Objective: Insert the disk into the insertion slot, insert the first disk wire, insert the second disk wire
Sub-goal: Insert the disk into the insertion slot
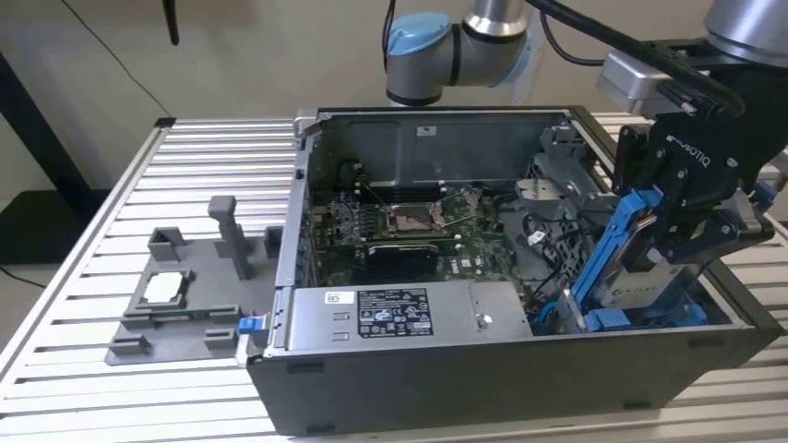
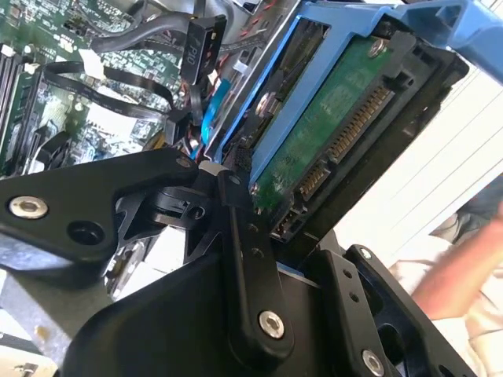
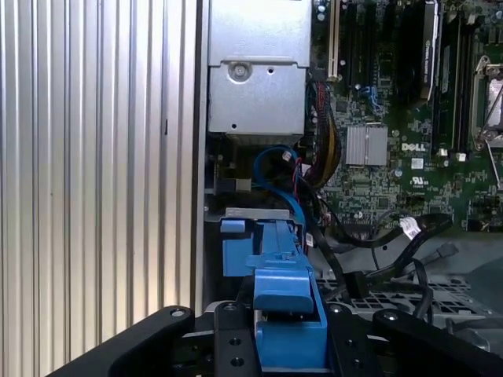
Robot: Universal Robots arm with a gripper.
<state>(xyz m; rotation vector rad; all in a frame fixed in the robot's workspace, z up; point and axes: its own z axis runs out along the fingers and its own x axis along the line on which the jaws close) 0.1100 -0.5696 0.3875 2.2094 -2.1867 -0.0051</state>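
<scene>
The gripper [image 1: 674, 260] has its fingers clamped on the disk [image 1: 640, 277]. It holds the disk tilted so the lower end meets the insertion slot [image 1: 640, 319], at four o'clock in the exterior view's open case [image 1: 493, 388]. To my eye it isn't seated yet.

Count: 1 arm [image 1: 456, 46], 1 claw [image 1: 674, 254], 1 disk [image 2: 330, 133] in 1 blue carrier [image 3: 287, 314]. 1 open PC case [image 1: 493, 388] on 1 slatted bench [image 1: 74, 277]. Inside the case: 1 green motherboard [image 1: 369, 221], 1 power supply box [image 1: 394, 318], 1 small silver heatsink [image 3: 365, 145], 1 blue cable [image 3: 271, 157], several black cables [image 3: 377, 236], exact number unclear. 1 grey fixture [image 1: 173, 314] on the bench. 1 blurred hand [image 2: 464, 267] in the second wrist view.
</scene>
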